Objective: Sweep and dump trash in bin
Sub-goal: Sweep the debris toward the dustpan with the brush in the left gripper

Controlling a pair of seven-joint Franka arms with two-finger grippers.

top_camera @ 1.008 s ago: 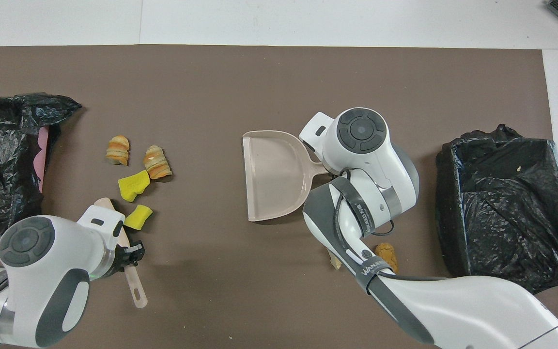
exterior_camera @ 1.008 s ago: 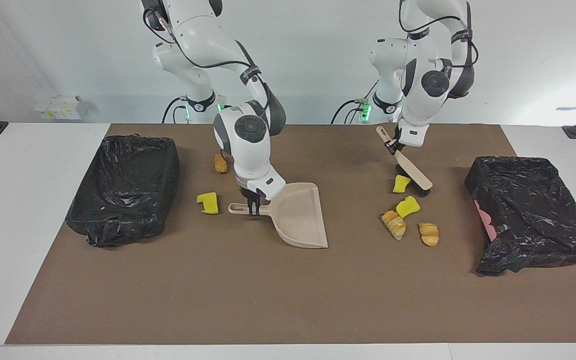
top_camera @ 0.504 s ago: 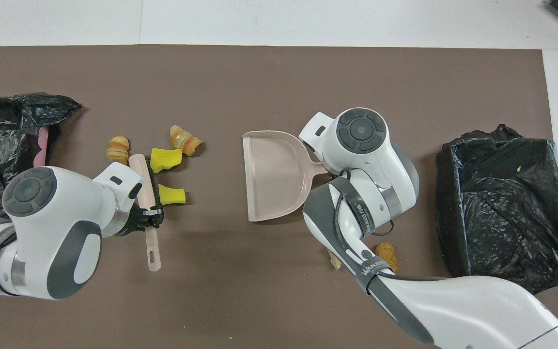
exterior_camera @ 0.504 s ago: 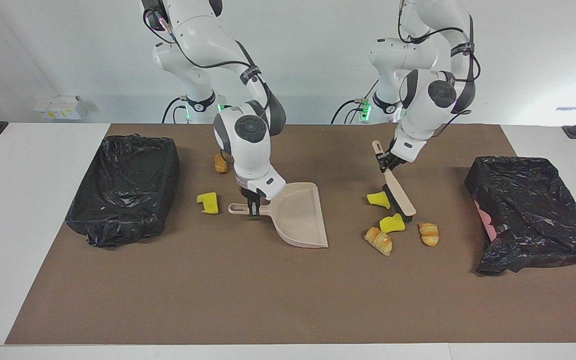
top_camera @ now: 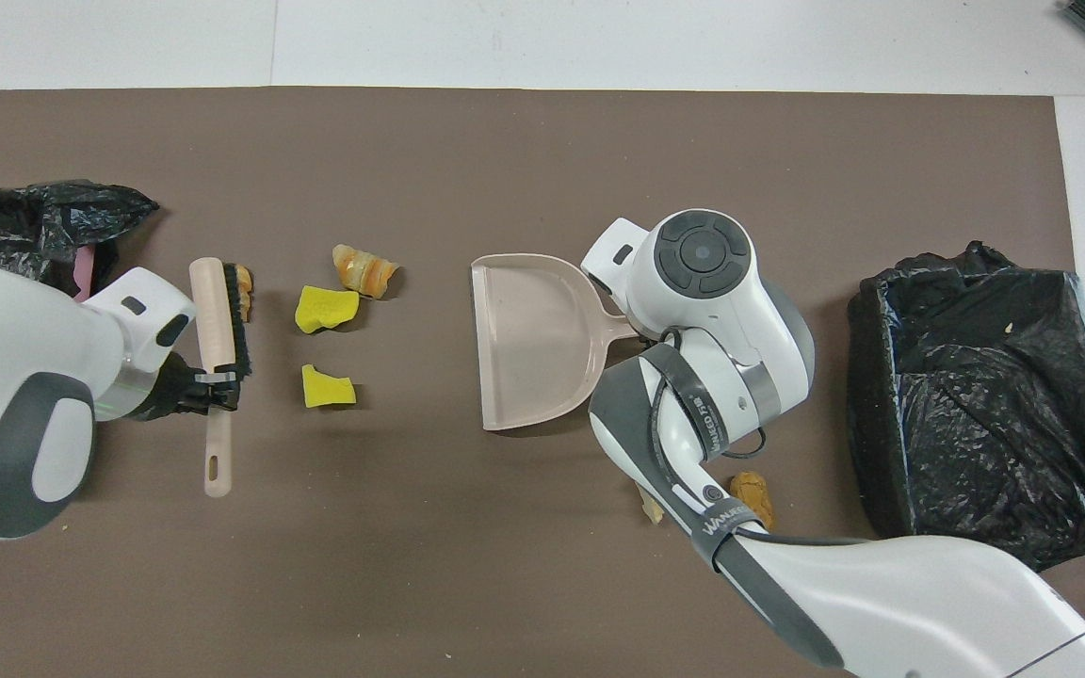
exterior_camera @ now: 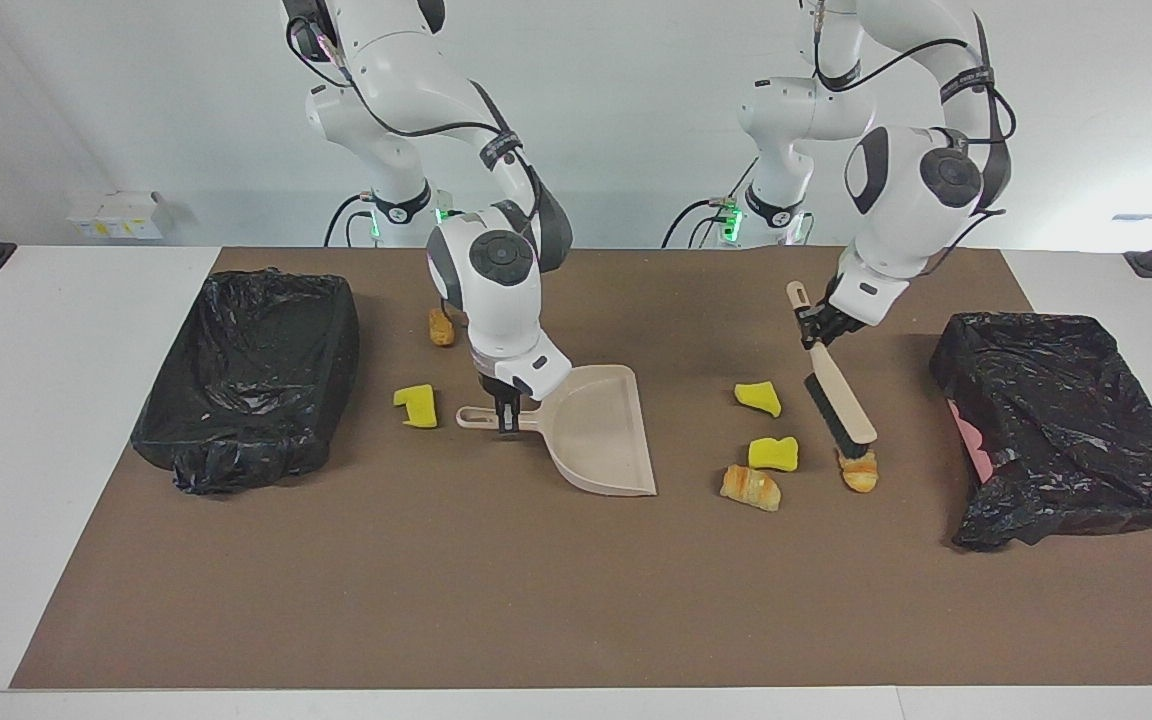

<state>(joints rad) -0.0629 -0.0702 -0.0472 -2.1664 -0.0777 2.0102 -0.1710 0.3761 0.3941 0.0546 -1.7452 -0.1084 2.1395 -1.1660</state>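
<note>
My right gripper (exterior_camera: pixel 508 415) is shut on the handle of the beige dustpan (exterior_camera: pixel 596 430), which rests on the mat with its mouth toward the left arm's end. My left gripper (exterior_camera: pixel 821 325) is shut on the handle of the brush (exterior_camera: pixel 841 400). The brush's bristles are at one bread lump (exterior_camera: pixel 858 470). Two yellow sponge chunks (exterior_camera: pixel 758 398) (exterior_camera: pixel 773 453) and another bread lump (exterior_camera: pixel 751 487) lie between brush and dustpan (top_camera: pixel 528 339). By the right arm lie a further sponge chunk (exterior_camera: pixel 416 405) and a bread lump (exterior_camera: pixel 441 326). The black-lined bin (exterior_camera: pixel 246 370) stands at the right arm's end.
A second black-bagged bin (exterior_camera: pixel 1056 420) with something pink showing at its side sits at the left arm's end, close to the brush (top_camera: pixel 218 330). The brown mat (exterior_camera: pixel 536 600) covers the table.
The left gripper swept two sponge chunks and a bread lump toward the dustpan. It then carried the brush back toward the left arm's end, to the last bread lump. The right arm stayed still.
</note>
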